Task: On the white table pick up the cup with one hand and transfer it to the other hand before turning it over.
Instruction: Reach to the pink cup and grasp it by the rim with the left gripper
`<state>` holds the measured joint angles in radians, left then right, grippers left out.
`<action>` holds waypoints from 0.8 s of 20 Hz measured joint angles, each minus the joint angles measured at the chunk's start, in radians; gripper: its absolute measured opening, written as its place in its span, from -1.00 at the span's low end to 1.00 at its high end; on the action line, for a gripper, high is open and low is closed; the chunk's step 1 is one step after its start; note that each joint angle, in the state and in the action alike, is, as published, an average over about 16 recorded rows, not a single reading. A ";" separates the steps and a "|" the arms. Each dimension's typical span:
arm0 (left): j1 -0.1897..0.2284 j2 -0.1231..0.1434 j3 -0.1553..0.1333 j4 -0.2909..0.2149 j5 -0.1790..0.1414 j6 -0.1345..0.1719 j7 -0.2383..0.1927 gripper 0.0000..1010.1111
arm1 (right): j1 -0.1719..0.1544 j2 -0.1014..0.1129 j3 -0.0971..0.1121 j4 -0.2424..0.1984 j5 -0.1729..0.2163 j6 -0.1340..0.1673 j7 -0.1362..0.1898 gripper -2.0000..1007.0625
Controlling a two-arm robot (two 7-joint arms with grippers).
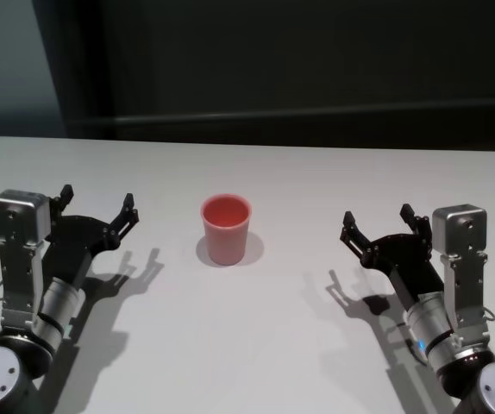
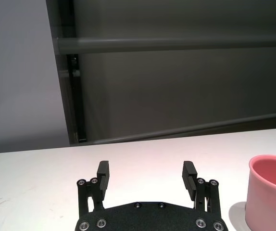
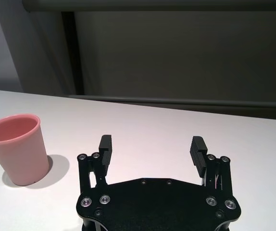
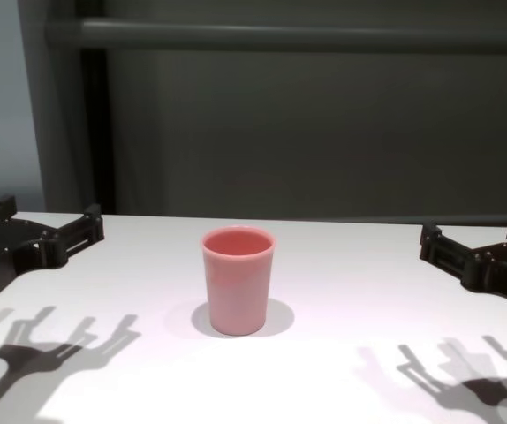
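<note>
a: looking at the left gripper [image 1: 97,205] and right gripper [image 1: 378,226], spread wide?
b: yes, both gaping, holding nothing; the pink cup [image 1: 226,228] stands upright between them on the white table [image 1: 256,345], untouched

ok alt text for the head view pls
A pink cup stands upright on the white table, midway between the open left end effector and the open right end effector; neither touches it.
</note>
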<state>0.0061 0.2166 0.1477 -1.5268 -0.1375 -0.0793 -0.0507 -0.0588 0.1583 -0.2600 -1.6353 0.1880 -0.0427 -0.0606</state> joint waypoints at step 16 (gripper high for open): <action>0.000 0.000 0.000 0.000 0.000 0.000 0.000 0.99 | 0.000 0.000 0.000 0.000 0.000 0.000 0.000 0.99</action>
<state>0.0061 0.2166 0.1477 -1.5268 -0.1375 -0.0793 -0.0507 -0.0588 0.1583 -0.2600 -1.6353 0.1879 -0.0427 -0.0606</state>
